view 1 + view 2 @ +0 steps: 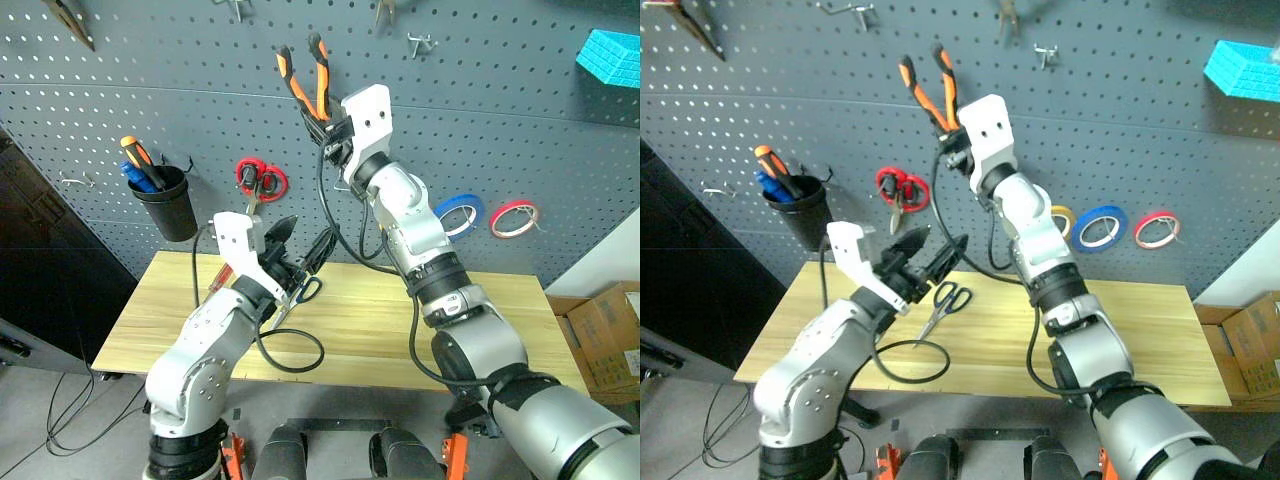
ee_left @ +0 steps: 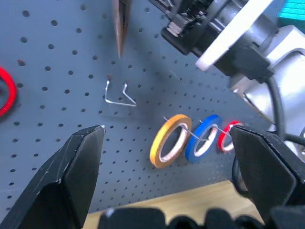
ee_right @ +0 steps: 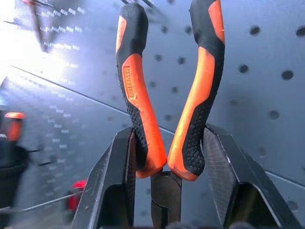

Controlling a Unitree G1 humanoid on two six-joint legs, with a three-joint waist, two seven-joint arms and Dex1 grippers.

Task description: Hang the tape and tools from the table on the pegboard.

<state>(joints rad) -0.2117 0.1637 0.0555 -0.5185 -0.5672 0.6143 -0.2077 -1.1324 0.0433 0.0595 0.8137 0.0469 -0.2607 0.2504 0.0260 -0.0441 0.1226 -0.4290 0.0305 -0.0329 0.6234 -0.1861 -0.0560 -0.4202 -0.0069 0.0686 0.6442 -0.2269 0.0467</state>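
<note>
Right hand [image 1: 330, 128], raised against the dark grey perforated metal pegboard [image 1: 500, 120], grasps the orange-and-black-handled pliers [image 1: 305, 80] with handles pointing up and splayed. Left hand [image 1: 300, 250] hovers lower, above the rear edge of the light wooden surface [image 1: 450, 320], its black fingers spread and released. Dark blue-handled scissors [image 1: 300, 295] lie flat on the surface just beside the left hand; the right half of the plain-grained surface is bare. Red-handled scissors [image 1: 258, 182] hang on the board, and a black cup [image 1: 170, 205] holding an orange-and-black screwdriver [image 1: 140, 160] hangs to their left.

Right eye view: the thin blue tape ring [image 1: 1100, 227] hangs on the pegboard between a yellow tape ring [image 1: 1064, 217], largely hidden by the right arm, and a smaller red tape ring [image 1: 1157, 229]. A bare wire hook [image 1: 1045, 52] sits above the pliers, with open board around it.

Left wrist view: wedge-shaped matte fingers [image 2: 71, 167] stand wide apart, framing a bent wire hook [image 2: 119, 95] and the three tape rings on separate pegs, close together.

Right wrist view: flat textured fingers [image 3: 224, 171] press on the two handles near their lower ends; each handle is curved, with smooth orange rubber inset in stippled black.
</note>
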